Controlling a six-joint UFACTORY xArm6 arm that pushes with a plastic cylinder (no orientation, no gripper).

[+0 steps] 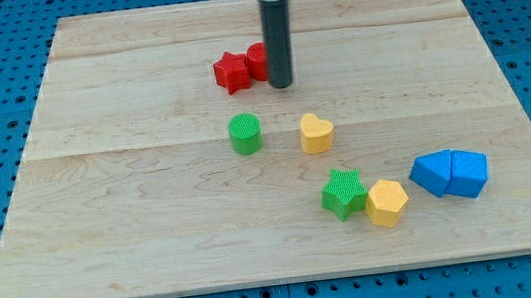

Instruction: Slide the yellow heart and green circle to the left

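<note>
The yellow heart (316, 133) lies near the middle of the wooden board (135, 234). The green circle (245, 133) stands just to its left, a small gap between them. My tip (281, 84) rests on the board above both blocks, at the view's top centre, right beside a red block (257, 61) and apart from the heart and the circle.
A red star (232, 72) touches the red block at the tip's left. A green star (343, 193) and a yellow hexagon (387, 202) sit together at lower right. Two blue blocks (450, 174) lie further right. Blue pegboard surrounds the board.
</note>
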